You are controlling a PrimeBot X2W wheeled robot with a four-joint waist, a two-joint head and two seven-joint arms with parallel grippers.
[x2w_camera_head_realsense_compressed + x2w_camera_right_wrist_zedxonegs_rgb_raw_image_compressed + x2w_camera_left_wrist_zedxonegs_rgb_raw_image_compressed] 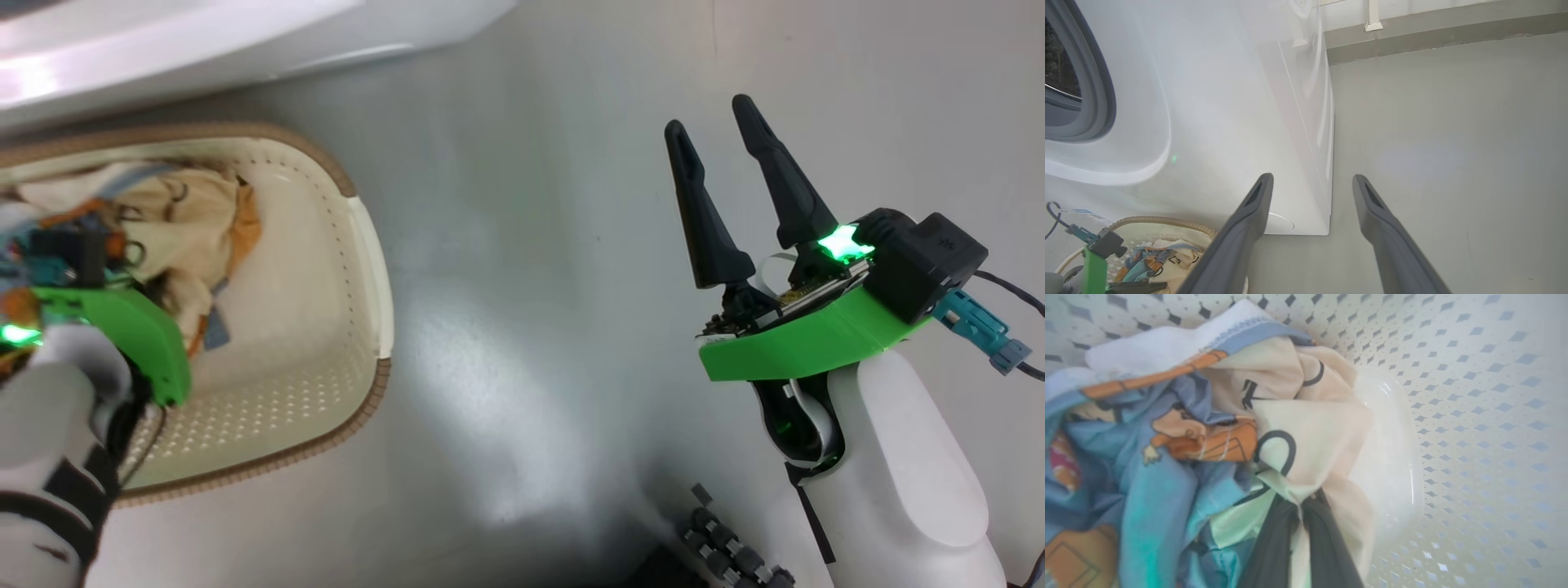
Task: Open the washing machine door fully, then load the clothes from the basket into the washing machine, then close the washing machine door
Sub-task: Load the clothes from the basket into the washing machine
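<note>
Where the left gripper (1301, 500) reaches into the basket (1453, 416), its two dark fingers are pressed together on a fold of the cream piece (1310, 428), with a strip of that cloth caught between them. To its left, the rest of the clothes (1167, 465) lie heaped against the cream piece: light-blue fabric with orange-brown figures. To its right and ahead, the perforated basket wall curves in close.

The right gripper (709, 116) hangs with fingers spread wide and nothing between them, over bare grey floor (531, 327) and well apart from the basket. Ahead and to its left rises the white front of the washing machine (1229, 102). The machine's round cover (1280, 223) sits just past the left fingertip, and nothing stands between the gripper and the machine.

In the head view the green wrist mount (122, 327) and pale forearm cover the left fingers, so the grip cannot be seen there, and the frame edge cuts the basket off. The grey gasket (1098, 81) is also cut off at the picture's edge, and the dark space inside it is hard to make out. A dark ribbed part (727, 555) below the right arm is too cropped to identify.
</note>
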